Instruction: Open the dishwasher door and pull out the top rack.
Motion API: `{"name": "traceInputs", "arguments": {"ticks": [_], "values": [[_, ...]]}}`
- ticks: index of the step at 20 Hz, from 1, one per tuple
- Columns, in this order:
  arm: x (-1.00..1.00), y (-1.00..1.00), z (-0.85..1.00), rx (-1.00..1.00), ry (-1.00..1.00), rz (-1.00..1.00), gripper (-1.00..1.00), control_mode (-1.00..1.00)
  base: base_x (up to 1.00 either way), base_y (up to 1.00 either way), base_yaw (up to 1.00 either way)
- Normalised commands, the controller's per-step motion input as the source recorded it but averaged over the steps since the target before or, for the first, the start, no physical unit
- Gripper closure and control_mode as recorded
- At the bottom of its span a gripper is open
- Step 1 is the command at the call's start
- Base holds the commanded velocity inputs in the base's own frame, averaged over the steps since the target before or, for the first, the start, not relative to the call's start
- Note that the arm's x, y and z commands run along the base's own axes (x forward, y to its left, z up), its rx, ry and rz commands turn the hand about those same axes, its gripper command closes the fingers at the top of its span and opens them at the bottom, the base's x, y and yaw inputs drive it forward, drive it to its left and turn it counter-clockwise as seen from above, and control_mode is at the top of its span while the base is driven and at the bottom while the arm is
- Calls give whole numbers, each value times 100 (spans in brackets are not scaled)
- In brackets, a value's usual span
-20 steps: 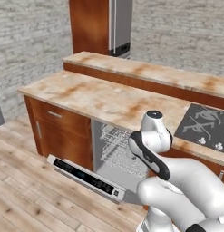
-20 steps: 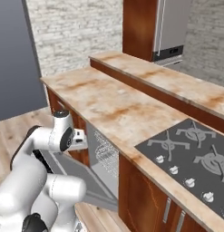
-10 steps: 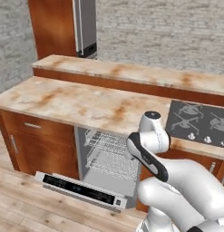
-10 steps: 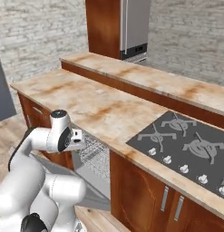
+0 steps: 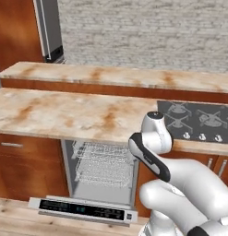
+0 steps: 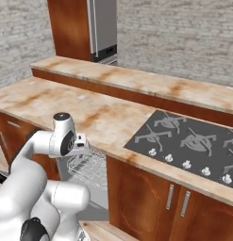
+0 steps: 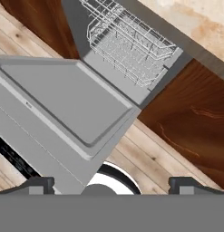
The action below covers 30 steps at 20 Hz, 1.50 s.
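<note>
Looking down, the hand view shows wide-open, empty gripper (image 7: 111,183) above dishwasher door (image 7: 63,102); left base view shows control strip (image 5: 83,210).

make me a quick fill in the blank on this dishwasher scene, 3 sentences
1. The dishwasher door hangs fully ____.
2. The top rack sits ____ the dishwasher, not pulled out.
3. The gripper is ____, with nothing between its fingers.

Missing words: open; inside; open
</note>
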Motion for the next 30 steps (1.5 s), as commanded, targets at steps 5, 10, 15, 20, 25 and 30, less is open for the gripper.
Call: {"name": "traceInputs", "arguments": {"ticks": [5,10,15,20,25,30], "values": [[0,7,0,0,0,-10,-100,-100,0,20,-18],[0,5,0,0,-4,-2,-100,-100,0,0,0],[8,29,0,-5,-17,2,-100,-100,0,0,0],[11,48,-2,-9,-15,1,-100,-100,0,0,0],[32,55,-14,-12,-9,0,-100,-100,0,0,0],[44,50,-24,-14,-2,0,-100,-100,0,0,0]]}}
